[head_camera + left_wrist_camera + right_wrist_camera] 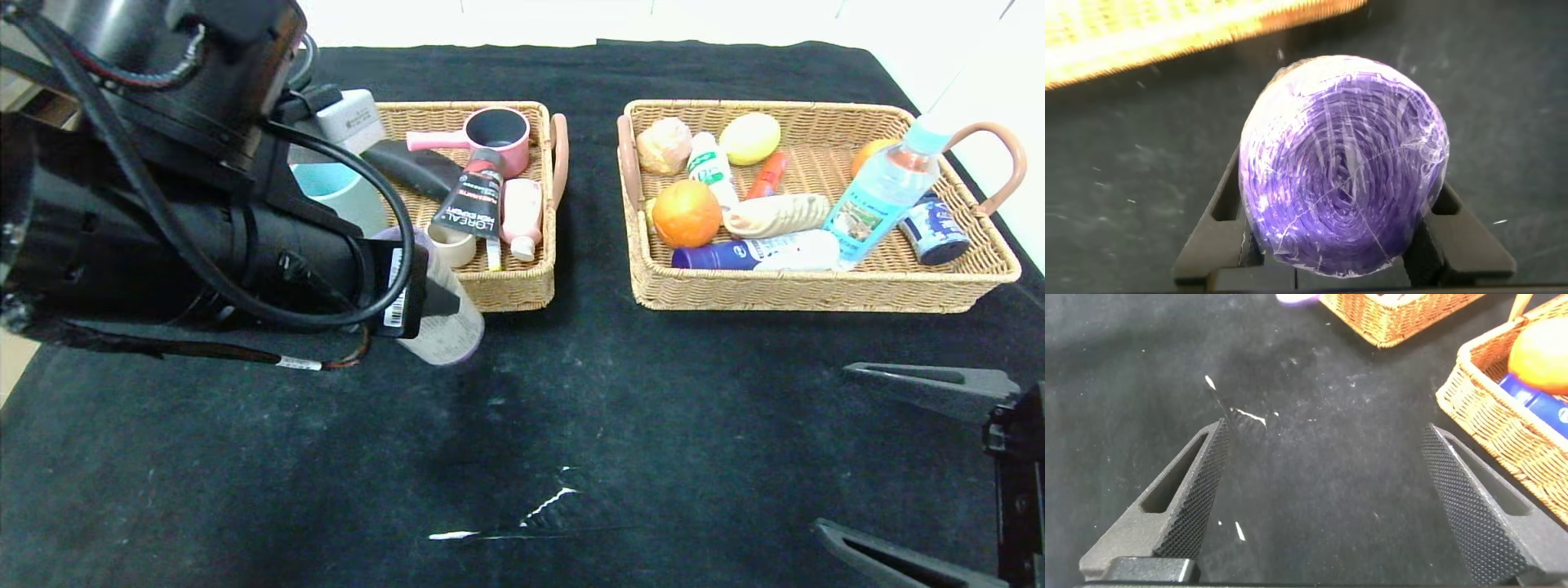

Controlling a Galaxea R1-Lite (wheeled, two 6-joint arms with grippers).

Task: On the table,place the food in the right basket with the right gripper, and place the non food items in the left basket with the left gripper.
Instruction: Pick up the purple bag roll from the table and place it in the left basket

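Observation:
My left gripper [1343,237] is shut on a purple roll wrapped in clear film [1344,162]. In the head view the roll [445,322] hangs above the black cloth just in front of the left basket [514,286], with the arm hiding its top. The left basket holds a pink pot [490,131], a black L'Oreal tube [469,200], a small pink bottle [521,214] and a tape ring [451,243]. The right basket [816,290] holds an orange [686,214], a lemon [749,137], bottles and other items. My right gripper [1327,490] is open and empty at the lower right [906,465].
The left arm [163,212] covers the left part of the left basket, where a light blue cup [335,184] shows. White creases [543,510] mark the black cloth in front. The table's right edge runs beside the right basket's handle [1000,159].

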